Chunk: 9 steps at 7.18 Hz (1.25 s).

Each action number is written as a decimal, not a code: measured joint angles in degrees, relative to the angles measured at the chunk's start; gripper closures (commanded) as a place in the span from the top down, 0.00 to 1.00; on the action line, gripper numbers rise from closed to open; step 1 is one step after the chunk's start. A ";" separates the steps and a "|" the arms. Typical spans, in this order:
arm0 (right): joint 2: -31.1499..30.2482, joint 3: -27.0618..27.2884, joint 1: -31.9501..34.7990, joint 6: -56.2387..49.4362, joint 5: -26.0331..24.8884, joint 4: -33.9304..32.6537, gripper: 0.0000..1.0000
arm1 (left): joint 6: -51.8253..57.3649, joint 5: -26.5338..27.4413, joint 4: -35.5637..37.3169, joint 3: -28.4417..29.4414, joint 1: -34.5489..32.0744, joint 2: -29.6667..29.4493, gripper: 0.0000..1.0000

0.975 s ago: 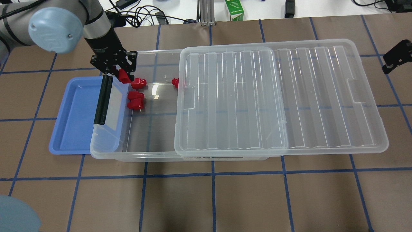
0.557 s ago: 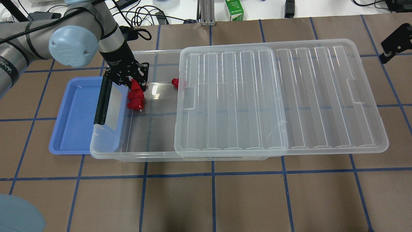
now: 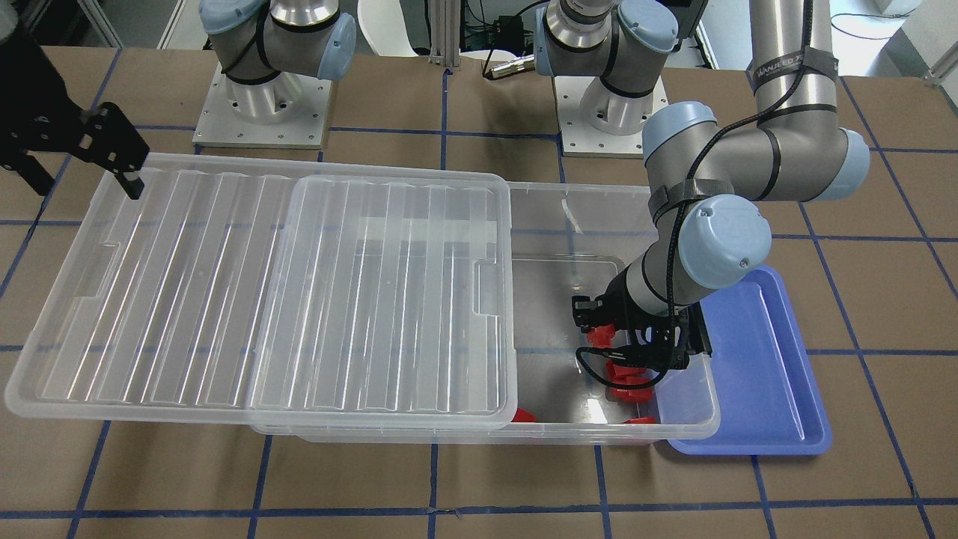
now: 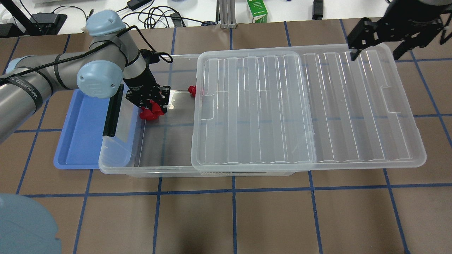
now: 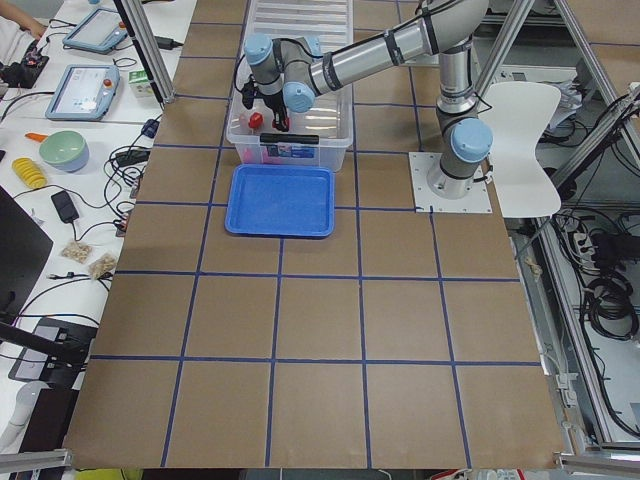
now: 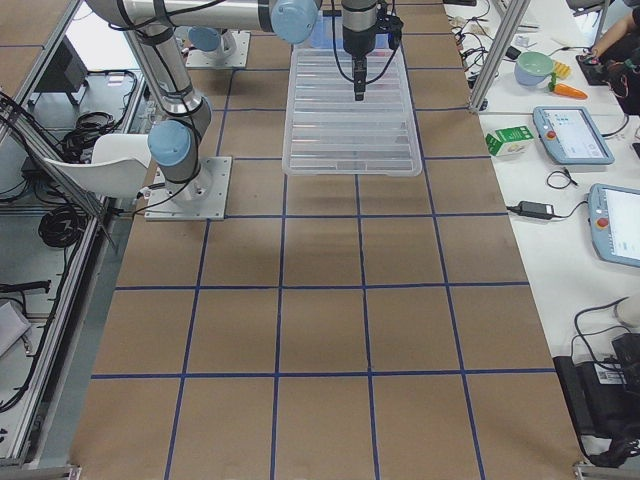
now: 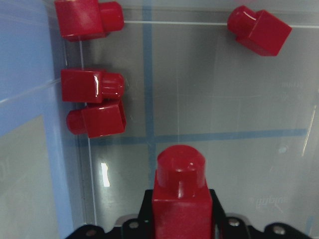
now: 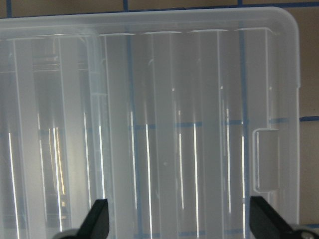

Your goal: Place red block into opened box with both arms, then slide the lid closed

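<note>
My left gripper is low inside the open end of the clear box, shut on a red block with its stub end pointing down. Three more red blocks lie on the box floor near the wall, and another lies at the lid's edge. The clear ribbed lid is slid far to the right, covering about half of the box. My right gripper hovers open over the lid's far right corner, with its fingers spread wide.
A blue tray lies beside the box's left end, next to the black clip bar. Cables and a green carton sit beyond the table's far edge. Brown gridded table surface surrounds the box.
My left gripper has moved right and down into the box with the red block. My right gripper has come in from the right edge to above the lid's far corner.
</note>
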 measured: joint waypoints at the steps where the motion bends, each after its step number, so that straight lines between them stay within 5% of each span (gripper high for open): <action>1: 1.06 -0.39 2.15 2.08 -0.32 -0.40 1.00 | 0.17 0.05 0.80 -0.25 0.00 -1.06 0.00; 3: 1.55 -0.54 3.31 2.80 -0.59 -0.52 1.00 | 0.46 -0.07 2.56 -0.55 0.00 -3.18 0.04; 5: 1.58 -0.61 3.41 2.83 -0.58 -0.57 1.00 | 0.53 -0.10 2.94 -0.82 -0.05 -4.83 0.49; 6: 1.58 -0.68 3.41 2.81 -0.62 -0.58 1.00 | 0.59 0.03 3.10 -0.94 -0.10 -5.61 0.85; 7: 1.57 -0.75 3.38 2.77 -0.65 -0.58 1.00 | 0.64 0.16 3.47 -0.98 -0.14 -6.33 1.00; 9: 1.54 -0.72 3.35 2.74 -0.64 -0.53 1.00 | 0.59 0.41 3.83 -0.88 -0.39 -6.25 1.00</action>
